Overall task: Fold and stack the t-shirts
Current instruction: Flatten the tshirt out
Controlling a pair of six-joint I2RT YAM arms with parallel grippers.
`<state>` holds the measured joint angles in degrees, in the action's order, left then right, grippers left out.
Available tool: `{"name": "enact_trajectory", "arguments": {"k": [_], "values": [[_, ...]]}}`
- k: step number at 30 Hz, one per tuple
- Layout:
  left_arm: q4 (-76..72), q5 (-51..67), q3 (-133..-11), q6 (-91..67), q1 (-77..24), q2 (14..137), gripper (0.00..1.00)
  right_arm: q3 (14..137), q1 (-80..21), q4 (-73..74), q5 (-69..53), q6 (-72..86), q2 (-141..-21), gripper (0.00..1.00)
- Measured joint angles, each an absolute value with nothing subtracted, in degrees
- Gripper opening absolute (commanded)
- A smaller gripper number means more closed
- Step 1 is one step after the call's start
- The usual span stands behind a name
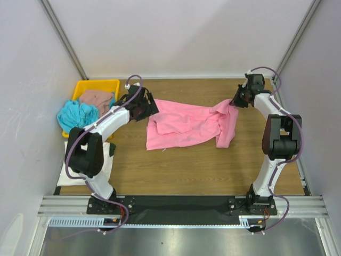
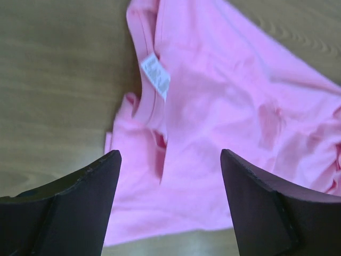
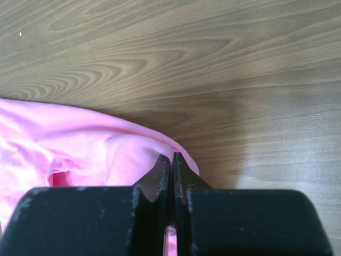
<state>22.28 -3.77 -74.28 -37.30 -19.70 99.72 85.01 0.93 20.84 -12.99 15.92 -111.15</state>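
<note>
The bright pink t-shirt [image 1: 184,125] lies spread and rumpled across the middle of the wooden table. My left gripper [image 1: 144,106] is open and empty, hovering over the shirt's left end; in the left wrist view its fingers [image 2: 80,208] frame the pink cloth [image 2: 213,106] near the collar and its white label [image 2: 155,76]. My right gripper [image 1: 236,101] is shut on the shirt's right edge, with pink cloth [image 3: 80,144] pinched between its fingertips [image 3: 171,160]. The turquoise shirt [image 1: 76,116] and the dusty brown-pink shirt [image 1: 97,98] lie bunched in the yellow tray. The cream-white shirt [image 1: 88,165] lies at the left.
The yellow plastic tray [image 1: 98,84] stands at the back left corner by the wall. White walls enclose the table on three sides. Bare wood [image 1: 186,170] lies in front of the pink shirt, up to the arm bases.
</note>
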Motion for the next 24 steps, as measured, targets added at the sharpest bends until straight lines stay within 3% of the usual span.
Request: {"name": "enact_trajectory", "arguments": {"k": [9, 24], "values": [[17.39, 3.18, -63.46, -41.01, -21.76, 96.47, 0.74, 85.01, 0.67, 22.31, -12.97, 15.84, -111.15, 0.0], [11.2, 5.02, -63.22, -44.53, -23.24, 102.76, 0.65, 85.34, 0.45, 26.35, -12.8, 13.82, -111.18, 0.0]]}}
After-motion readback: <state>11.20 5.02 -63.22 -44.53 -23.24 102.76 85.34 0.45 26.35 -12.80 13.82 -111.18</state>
